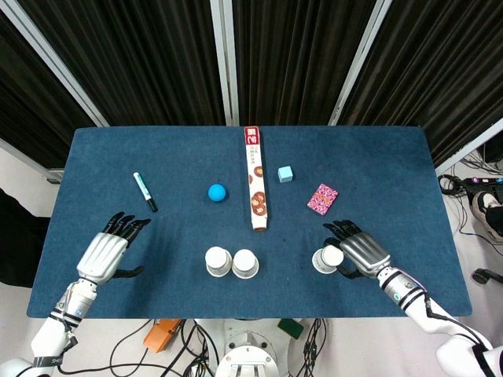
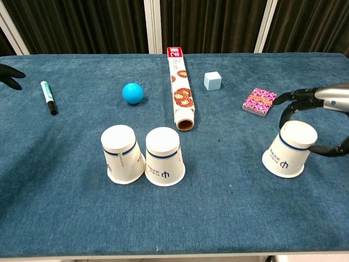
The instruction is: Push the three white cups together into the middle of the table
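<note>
**Third cup under my right hand, pair waiting at centre**

Dark curtains back a blue tabletop (image 1: 377, 157) carrying the work. Two inverted white cups stand touching near the front middle: the left cup (image 1: 217, 261) and the middle cup (image 1: 245, 264). The third cup (image 1: 329, 259) stands well apart to their right, also upside down, and in the chest view it appears slightly tilted.

Risks, as I judge them: the cup is light and tall, and my contact is high on it, so a sideways shove may tip or roll it rather than slide it. A push with too much speed could knock it into the pair and scatter them. The cardboard tube (image 1: 255, 179) lies just behind the pair; a stray push angled away from me could bring a cup against its near end.

My right hand (image 1: 355, 253) is cupped round the outer side of the third cup, fingers curved over its far side and thumb reaching along the near side. It looks to be touching the cup; I cannot tell that it clamps it. My left hand (image 1: 105, 251) hovers over bare cloth well left of the pair, fingers spread, holding nothing. A marker (image 1: 145, 192) lies beyond it.
</note>
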### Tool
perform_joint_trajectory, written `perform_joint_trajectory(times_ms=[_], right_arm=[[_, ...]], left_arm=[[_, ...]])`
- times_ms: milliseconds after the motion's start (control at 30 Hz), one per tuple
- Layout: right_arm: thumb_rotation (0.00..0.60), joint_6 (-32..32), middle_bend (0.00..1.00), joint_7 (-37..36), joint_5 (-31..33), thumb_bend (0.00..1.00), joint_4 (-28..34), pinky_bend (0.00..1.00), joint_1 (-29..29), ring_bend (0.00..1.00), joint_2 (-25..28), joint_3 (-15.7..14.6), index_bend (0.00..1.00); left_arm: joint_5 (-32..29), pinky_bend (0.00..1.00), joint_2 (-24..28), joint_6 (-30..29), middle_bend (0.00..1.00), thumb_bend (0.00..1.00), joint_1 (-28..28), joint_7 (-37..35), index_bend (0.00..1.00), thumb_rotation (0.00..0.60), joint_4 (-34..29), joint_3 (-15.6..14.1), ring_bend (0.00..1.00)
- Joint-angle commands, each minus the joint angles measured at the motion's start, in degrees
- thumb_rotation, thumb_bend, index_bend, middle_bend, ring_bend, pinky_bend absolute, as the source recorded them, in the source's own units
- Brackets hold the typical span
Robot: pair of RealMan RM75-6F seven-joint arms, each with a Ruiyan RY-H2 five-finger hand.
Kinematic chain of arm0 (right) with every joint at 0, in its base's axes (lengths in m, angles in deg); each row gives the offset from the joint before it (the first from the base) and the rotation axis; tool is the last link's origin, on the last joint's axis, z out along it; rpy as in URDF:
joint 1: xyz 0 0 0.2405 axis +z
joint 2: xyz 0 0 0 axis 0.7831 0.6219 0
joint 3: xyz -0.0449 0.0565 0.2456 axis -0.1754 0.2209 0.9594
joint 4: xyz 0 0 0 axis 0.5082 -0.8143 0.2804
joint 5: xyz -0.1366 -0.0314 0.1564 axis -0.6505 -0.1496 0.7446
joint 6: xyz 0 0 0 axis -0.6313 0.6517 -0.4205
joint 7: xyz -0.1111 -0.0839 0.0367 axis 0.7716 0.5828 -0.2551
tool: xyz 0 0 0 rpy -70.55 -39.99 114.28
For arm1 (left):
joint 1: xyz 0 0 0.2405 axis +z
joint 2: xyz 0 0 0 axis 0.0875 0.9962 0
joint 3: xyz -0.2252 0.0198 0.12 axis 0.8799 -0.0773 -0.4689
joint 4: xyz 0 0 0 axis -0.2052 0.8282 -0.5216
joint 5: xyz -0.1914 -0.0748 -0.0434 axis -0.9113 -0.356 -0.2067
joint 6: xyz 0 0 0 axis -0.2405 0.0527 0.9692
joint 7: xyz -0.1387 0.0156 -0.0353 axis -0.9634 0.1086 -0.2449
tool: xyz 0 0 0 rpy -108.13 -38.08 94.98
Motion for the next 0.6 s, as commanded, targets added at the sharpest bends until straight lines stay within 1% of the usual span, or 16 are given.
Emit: perform_joint_trajectory(times_ms=[33,133,267,333,467,600], right_arm=[[0.600,1.36,0.13,-2.17,-0.89,0.54,2.54,0.12,0.39,0.04,1.95,0.72,0.44],[0.600,2.82,0.13,-3.80,-2.83,0.54,5.38,0.12,1.50,0.04,4.07,2.08,0.44],[0.600,2.53,0.13,-6.53,-4.06,0.54,9.59,0.12,4.99,0.04,5.84,5.40,0.44],[0.600,1.49,0.13,-7.30,-3.82,0.54,10.94,0.12,7.05,0.04,5.84,7.10,0.44],[0.600,-3.37,0.13,-6.19,-1.47,0.53,12.67,0.13,12.50,0.04,3.95,10.16,0.44],[0.600,-8.96,0.13,-2.31,3.29,0.53,12.44,0.13,18.32,0.04,-0.24,12.40,0.44]], left_arm=[[-0.09,0.00,0.35,-0.23,0.16,0.16,0.41,-0.03,0.10,0.600,0.21,-0.09,0.09],[0.13,0.00,0.89,-0.43,0.16,0.16,1.01,0.82,0.10,0.600,0.49,-0.59,0.09],[0.20,0.00,1.30,-1.63,0.16,0.16,2.24,0.91,0.10,0.600,0.75,-0.85,0.09],[0.19,0.00,1.22,-2.36,0.16,0.16,2.81,1.04,0.10,0.600,1.08,-0.80,0.09],[0.21,0.00,0.66,-3.73,0.16,0.16,3.88,0.25,0.10,0.600,1.81,-0.55,0.09],[0.30,0.00,0.23,-4.09,0.16,0.16,4.46,-1.23,0.10,0.600,2.68,-0.41,0.09]])
